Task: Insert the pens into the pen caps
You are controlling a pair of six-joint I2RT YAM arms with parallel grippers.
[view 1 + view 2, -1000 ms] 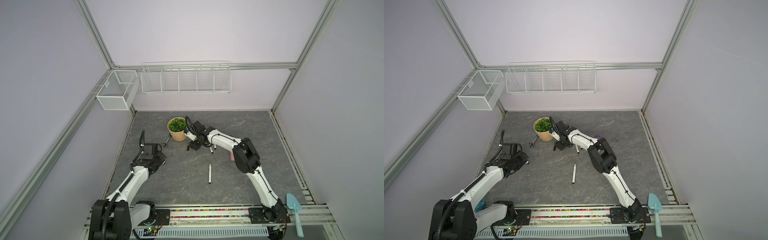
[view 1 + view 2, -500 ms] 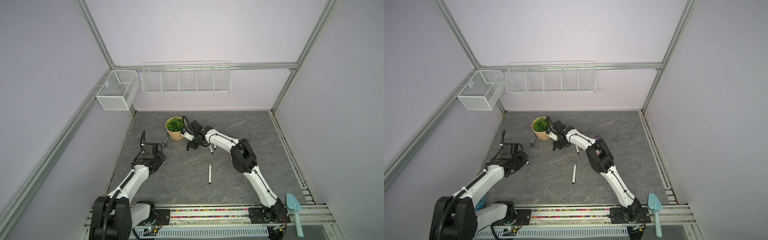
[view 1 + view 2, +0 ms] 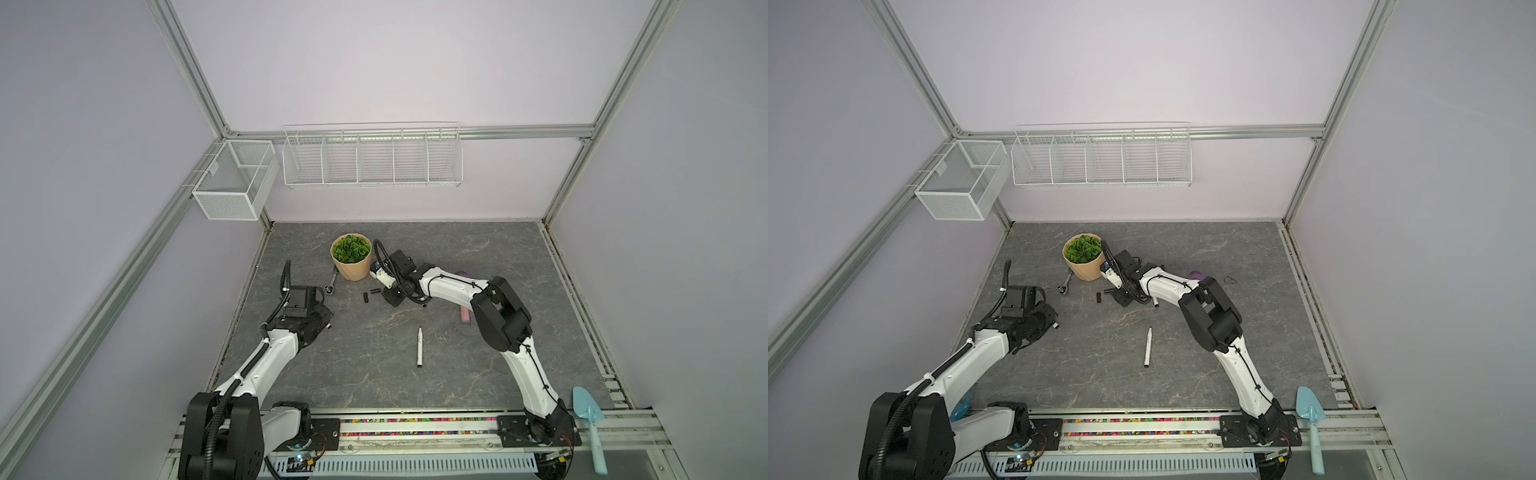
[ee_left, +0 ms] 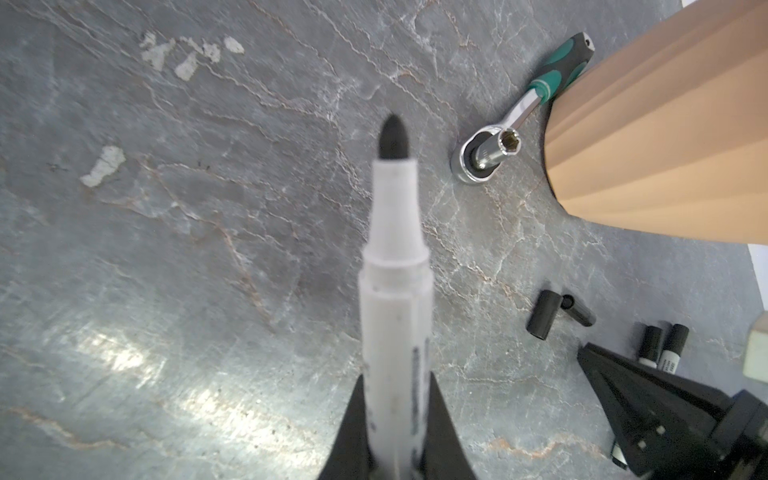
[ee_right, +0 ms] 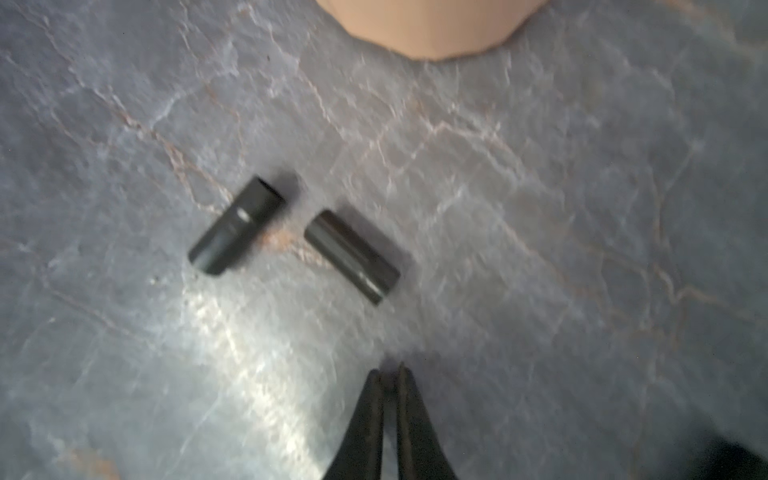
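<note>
The left pincer (image 4: 395,380) is clamped on a white pen (image 4: 395,266), one black finger pressed to each side of the barrel. The pen juts out past the fingers with its dark tip (image 4: 392,139) bare, held above the grey table (image 4: 166,249). In both top views this arm sits at the left side of the table, well apart from the other arm.

The right pincer (image 5: 388,371) is closed with nothing between its fingers; only a thin slit shows between the tips. It hangs low over the table. Just ahead of it lie two black caps, the nearer cap (image 5: 352,256) and the farther cap (image 5: 237,226). They lie close together but not touching, at an angle to each other. This wrist view is blurred, so whether the fingertips touch the table cannot be told. In both top views the two caps lie just left of that pincer, near the foot of the tan plant pot (image 3: 351,268).

A pair of pens (image 4: 675,340) lies side by side just beside the right pincer, black ends showing in the left wrist view. In the top views the arm covers most of them. A fourth pen (image 3: 419,347) lies alone in the middle of the table, well apart from both arms, its narrow end toward the back wall.

A ratchet wrench (image 4: 486,160) lies on the table with its green handle against the pot's left side. A pink-handled scoop (image 3: 465,318) shows partly from behind the right arm.
</note>
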